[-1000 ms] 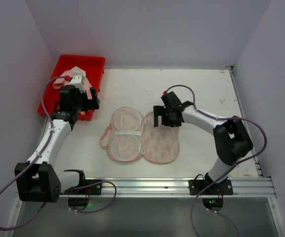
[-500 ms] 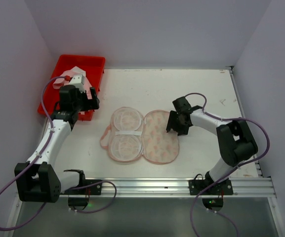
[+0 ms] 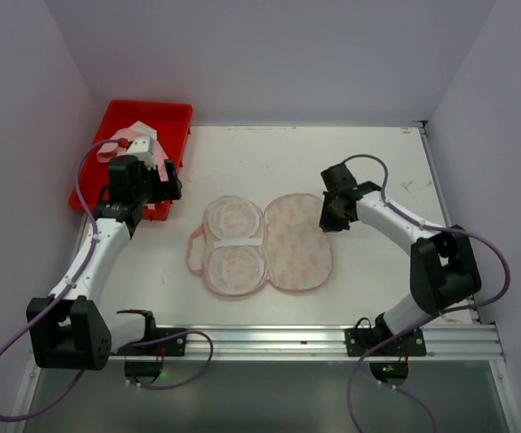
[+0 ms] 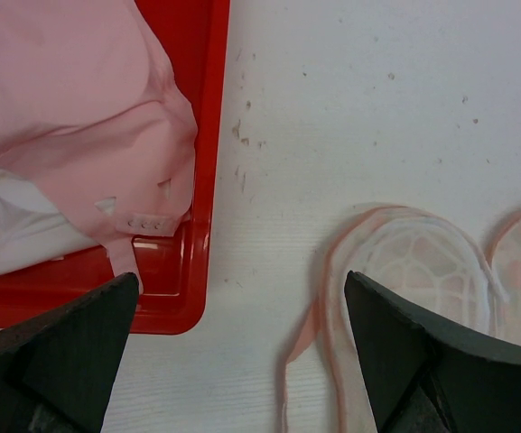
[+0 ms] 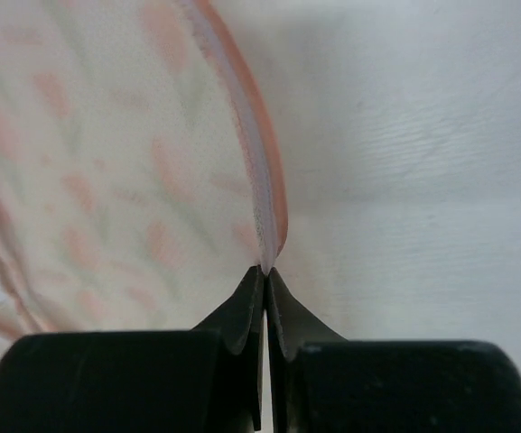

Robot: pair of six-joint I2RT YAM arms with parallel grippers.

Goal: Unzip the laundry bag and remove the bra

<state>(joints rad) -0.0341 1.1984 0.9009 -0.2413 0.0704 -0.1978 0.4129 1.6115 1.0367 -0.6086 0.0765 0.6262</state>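
Note:
The laundry bag (image 3: pixel 301 245) lies spread open in two lobes in the middle of the table. Its left lobe (image 3: pixel 233 244) shows white mesh cups and its right lobe shows the printed cream lining. My right gripper (image 3: pixel 330 216) is at the bag's right rim, shut on the pink edge (image 5: pixel 262 180), which runs straight into its closed fingertips (image 5: pixel 265 271). The pale pink bra (image 4: pixel 88 117) lies in the red tray (image 3: pixel 165 115). My left gripper (image 4: pixel 242 298) hangs open and holds nothing, over the table between the tray's corner and the bag's left lobe (image 4: pixel 414 262).
A white cloth (image 4: pixel 16 234) lies under the bra in the tray (image 4: pixel 201 271), which sits at the table's far left. A thin pink strap loop (image 3: pixel 192 248) trails from the bag's left side. Walls close off the back and both sides.
My right gripper moved from above the bag's right lobe out to its right rim and shut on the edge. The bag shifted slightly right. The left arm stayed still.

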